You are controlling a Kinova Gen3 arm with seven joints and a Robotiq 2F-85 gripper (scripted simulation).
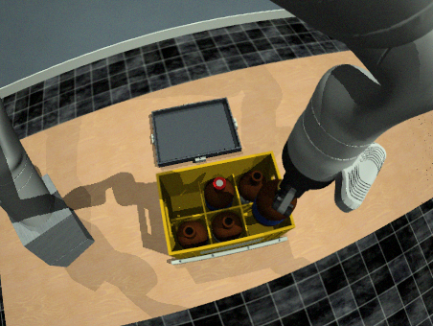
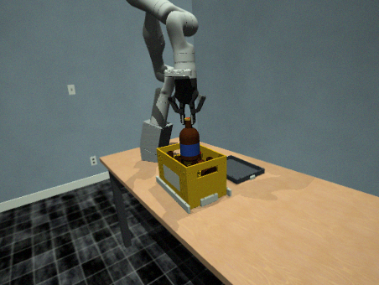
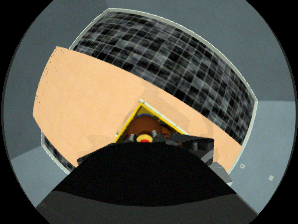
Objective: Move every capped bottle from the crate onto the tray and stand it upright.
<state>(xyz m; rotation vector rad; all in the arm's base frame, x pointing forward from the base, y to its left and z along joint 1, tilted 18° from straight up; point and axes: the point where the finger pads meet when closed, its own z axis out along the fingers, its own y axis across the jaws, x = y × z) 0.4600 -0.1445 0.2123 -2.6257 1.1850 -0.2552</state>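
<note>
My gripper (image 2: pixel 188 118) is shut on the neck of a brown bottle with a blue label (image 2: pixel 189 145). The bottle hangs upright, its lower part still inside the yellow crate (image 2: pixel 191 172). In the top view the gripper (image 1: pixel 286 200) and this bottle (image 1: pixel 269 207) are over the crate's front right compartment, and the fingers hide the bottle's top. In the crate (image 1: pixel 222 210), one bottle has a red and white cap (image 1: pixel 219 191). Three brown bottles have open mouths (image 1: pixel 251 184) (image 1: pixel 192 233) (image 1: pixel 227 225). The dark tray (image 1: pixel 194 130) lies empty just behind the crate.
The crate's back left compartment (image 1: pixel 182 192) is empty. My arm (image 1: pixel 335 134) hangs over the table's right part. The robot's grey base (image 1: pixel 48 230) stands at the table's left end. In the wrist view my gripper blocks the lower part of the picture, with a crate corner (image 3: pixel 143 123) showing.
</note>
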